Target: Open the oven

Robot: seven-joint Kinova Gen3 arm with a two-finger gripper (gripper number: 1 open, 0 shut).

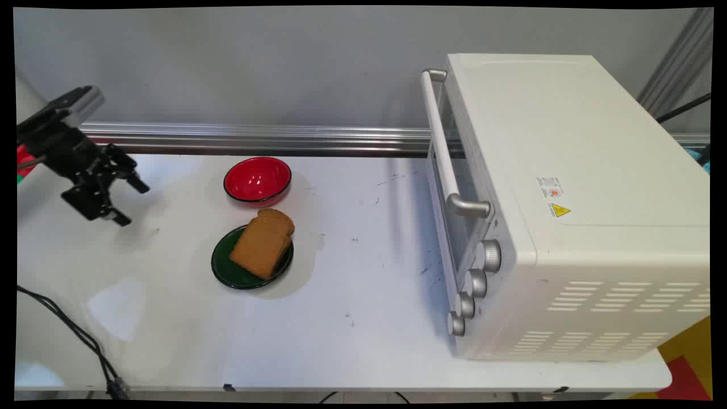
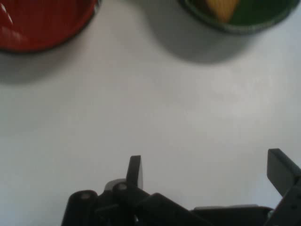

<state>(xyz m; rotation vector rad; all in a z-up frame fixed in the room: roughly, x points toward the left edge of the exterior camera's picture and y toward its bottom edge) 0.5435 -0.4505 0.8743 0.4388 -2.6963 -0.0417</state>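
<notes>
Rightmost, a white toaster oven (image 1: pixel 568 204) stands door shut; left of it sit a red bowl (image 1: pixel 257 180) and a green plate (image 1: pixel 227 271) bearing brown bread (image 1: pixel 262 242). Farther left hovers the gripper (image 1: pixel 129 201) — fingers (image 2: pixel 134 172) spread, empty — tilted toward the oven.

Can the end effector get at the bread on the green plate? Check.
Probably yes: the open end effector hangs left of the bread on the green plate, with only bare table between.

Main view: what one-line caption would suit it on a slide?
Open gripper hovers left of a red bowl and bread on a green plate, toaster oven at right.
</notes>
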